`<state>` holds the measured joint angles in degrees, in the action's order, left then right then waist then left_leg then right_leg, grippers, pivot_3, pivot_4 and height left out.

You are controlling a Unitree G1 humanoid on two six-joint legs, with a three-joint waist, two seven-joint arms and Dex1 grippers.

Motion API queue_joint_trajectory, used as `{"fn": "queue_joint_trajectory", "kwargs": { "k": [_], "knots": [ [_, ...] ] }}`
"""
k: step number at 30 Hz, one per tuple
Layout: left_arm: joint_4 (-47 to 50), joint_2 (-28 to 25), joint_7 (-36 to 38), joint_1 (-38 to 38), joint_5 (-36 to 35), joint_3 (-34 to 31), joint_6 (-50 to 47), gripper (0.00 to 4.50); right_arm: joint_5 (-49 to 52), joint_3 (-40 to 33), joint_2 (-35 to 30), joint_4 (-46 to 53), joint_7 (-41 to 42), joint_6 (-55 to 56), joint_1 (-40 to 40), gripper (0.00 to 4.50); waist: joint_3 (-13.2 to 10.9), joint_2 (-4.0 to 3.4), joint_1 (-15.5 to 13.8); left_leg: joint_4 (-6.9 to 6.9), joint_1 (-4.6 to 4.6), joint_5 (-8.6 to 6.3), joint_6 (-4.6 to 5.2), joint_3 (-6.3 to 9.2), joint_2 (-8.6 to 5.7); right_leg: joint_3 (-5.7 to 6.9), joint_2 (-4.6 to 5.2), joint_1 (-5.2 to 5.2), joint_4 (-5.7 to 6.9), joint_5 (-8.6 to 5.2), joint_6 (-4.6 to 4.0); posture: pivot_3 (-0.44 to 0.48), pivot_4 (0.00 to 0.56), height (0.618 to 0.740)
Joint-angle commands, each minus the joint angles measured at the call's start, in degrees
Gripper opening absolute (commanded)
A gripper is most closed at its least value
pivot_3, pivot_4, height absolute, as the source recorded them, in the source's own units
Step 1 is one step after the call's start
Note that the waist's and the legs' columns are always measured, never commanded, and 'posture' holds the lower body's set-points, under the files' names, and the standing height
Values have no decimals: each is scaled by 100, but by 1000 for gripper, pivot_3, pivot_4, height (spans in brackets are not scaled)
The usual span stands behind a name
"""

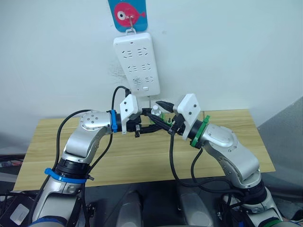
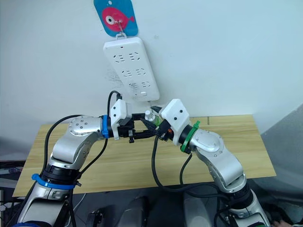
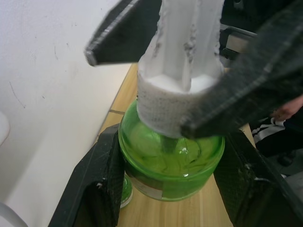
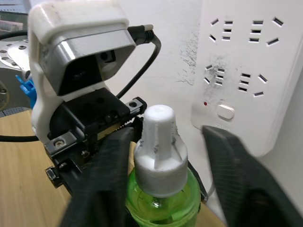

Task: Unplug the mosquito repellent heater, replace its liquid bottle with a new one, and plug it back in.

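Bottle (image 4: 161, 198) of green liquid with a white ribbed cap, held up over the far edge of the wooden table (image 1: 142, 156), between both grippers. The left gripper (image 3: 165, 189) has its black fingers closed on the green glass body; a label band low on the glass is too blurred to read. The right gripper (image 4: 165, 156) straddles the cap, fingers parted to either side of it, whether touching I cannot tell. Bare tabletop lies in front and to both sides of the arms. Behind, a long white power strip (image 1: 137, 64) hangs on the white wall from a hook under a blue card with a pink fish (image 1: 128, 13); its sockets are unoccupied
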<state>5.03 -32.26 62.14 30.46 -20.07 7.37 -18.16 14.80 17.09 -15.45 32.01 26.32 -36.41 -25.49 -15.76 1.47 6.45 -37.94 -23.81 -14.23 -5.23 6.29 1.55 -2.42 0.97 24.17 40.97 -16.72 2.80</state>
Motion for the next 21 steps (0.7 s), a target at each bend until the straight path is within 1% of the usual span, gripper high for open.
{"fn": "queue_joint_trajectory", "kwargs": {
  "k": [1,5,7,9,11,12,14,17,19,21],
  "knots": [
    [300,-55,35,43,-91,-71,0,2258,150,20,-2,130,209,145,24,1028,1,0,-1,-1,0,-1,1,1,0,0,0,0,1,0,0,-123,181,725],
    [440,-203,199,-68,-195,-116,-112,2258,566,-74,-151,42,808,110,-69,1029,7,0,0,0,0,-1,2,0,0,-1,0,0,1,0,0,-121,180,725],
    [668,-517,759,-201,-476,-85,-297,2258,784,-94,-637,-475,1937,408,-489,1029,7,-1,-2,0,1,-1,2,0,0,0,0,0,1,0,0,-114,185,725],
    [817,-830,1183,-289,-555,-24,-311,2258,1019,-75,-1040,-1154,3090,565,-1095,1029,7,-1,15,-4,1,-2,3,-5,-1,-2,0,-1,0,0,0,-98,183,725],
    [820,-971,1284,-278,-494,-7,-187,2258,1129,34,-1272,-1733,3883,685,-1605,1029,8,-2,8,-1,8,-2,4,-6,0,-2,-1,-4,1,0,0,-89,182,725],
    [816,-989,1268,-255,-512,-31,-203,2258,1128,86,-1322,-1974,4144,773,-1794,1029,11,-1,0,0,9,-2,5,-1,3,2,-4,-4,2,0,0,-85,181,725],
    [821,-980,1176,-226,-582,-106,-288,2258,1205,119,-1339,-2259,4431,752,-2043,1029,12,-1,-23,1,11,-2,5,4,6,6,-7,-7,2,0,-1,-79,175,725],
    [829,-989,1082,-240,-605,-165,-304,2258,1286,11,-1229,-2343,4388,673,-2173,1029,12,-1,-41,0,1,-2,4,6,0,8,0,-5,-5,0,-1,-73,173,725],
    [828,-981,1008,-251,-622,-201,-329,2258,1410,-92,-1322,-2235,4433,498,-2134,1029,12,0,-45,0,-1,-1,2,3,-5,6,7,-4,-6,0,-1,-80,170,725],
    [836,-964,922,-274,-669,-234,-391,2258,1490,-256,-1413,-2103,4299,383,-2007,1774,12,-1,-51,-1,-1,0,0,4,-4,7,7,-4,-6,0,-1,-86,172,725]
  ]
}}
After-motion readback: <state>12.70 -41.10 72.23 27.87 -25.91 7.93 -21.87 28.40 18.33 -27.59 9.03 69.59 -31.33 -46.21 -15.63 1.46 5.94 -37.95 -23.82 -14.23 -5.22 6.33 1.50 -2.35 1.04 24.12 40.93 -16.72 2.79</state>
